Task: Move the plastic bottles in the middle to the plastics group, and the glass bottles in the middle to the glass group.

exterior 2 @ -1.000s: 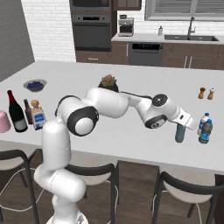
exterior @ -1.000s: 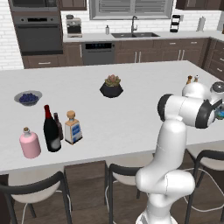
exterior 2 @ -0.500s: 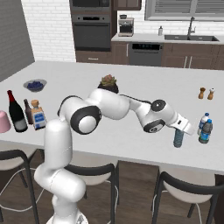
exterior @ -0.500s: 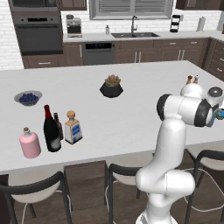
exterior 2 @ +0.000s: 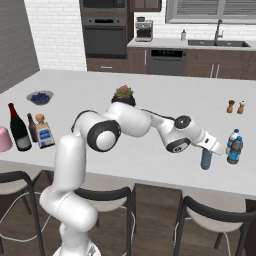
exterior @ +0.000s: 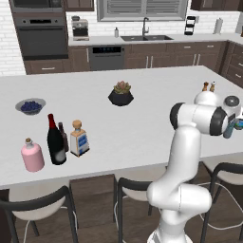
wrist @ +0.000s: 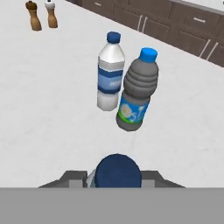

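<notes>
Your gripper (exterior 2: 209, 150) is closed tight on the small teal bottle (exterior 2: 206, 159). You can see its dark blue cap (wrist: 118, 171) right between the jaws in the hand view. The bottle stands straight up, with its long side pointing up and down, and its bottom is at or just above the counter (exterior 2: 150, 100), near the front edge toward the right end. I cannot tell if it touches the top yet.

The thing to watch is which way the plastics group lies. The clear water bottle (wrist: 110, 72) and the darker bottle (wrist: 136, 92) stand close together, straight ahead of your hand, a bit farther toward the right end of the counter. From the right base view they are just beside your bottle, not touching it.

So I think you need only a short push the same way, and then you set it down.

The wine bottle (exterior: 55, 140) and the square clear bottle (exterior: 79, 139) wait near the left end, close to the front edge, beside the pink flask (exterior: 32, 155).
</notes>
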Robot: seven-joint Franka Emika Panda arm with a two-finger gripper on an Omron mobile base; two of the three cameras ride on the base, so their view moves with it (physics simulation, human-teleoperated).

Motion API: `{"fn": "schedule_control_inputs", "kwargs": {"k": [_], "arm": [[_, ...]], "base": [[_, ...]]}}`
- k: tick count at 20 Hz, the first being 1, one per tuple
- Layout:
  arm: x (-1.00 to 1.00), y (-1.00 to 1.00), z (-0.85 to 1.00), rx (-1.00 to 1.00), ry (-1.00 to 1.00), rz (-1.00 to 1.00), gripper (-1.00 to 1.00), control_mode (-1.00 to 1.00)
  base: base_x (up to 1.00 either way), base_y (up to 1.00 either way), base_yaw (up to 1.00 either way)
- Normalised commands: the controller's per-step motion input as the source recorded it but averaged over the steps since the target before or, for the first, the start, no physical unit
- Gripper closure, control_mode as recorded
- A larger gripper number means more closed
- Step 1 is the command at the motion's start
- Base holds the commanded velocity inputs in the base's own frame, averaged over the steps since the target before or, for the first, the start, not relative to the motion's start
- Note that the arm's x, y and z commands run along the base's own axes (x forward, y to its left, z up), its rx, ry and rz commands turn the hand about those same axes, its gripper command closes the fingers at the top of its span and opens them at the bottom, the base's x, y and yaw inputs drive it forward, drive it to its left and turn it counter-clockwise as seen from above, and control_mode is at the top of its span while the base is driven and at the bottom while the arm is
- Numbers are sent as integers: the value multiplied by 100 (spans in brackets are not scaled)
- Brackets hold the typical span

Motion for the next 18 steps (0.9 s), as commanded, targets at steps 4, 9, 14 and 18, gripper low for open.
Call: {"fn": "schedule_control_inputs", "kwargs": {"k": [4,9,14,18], "arm": [[41,-33,17,0,0,0,100,-100],[31,-22,0,0,0,0,100,-100],[1,-3,-4,0,0,0,100,-100],[0,0,-35,0,-2,0,100,-100]], "base": [[0,0,0],[0,0,0],[0,0,0],[0,0,0]]}}
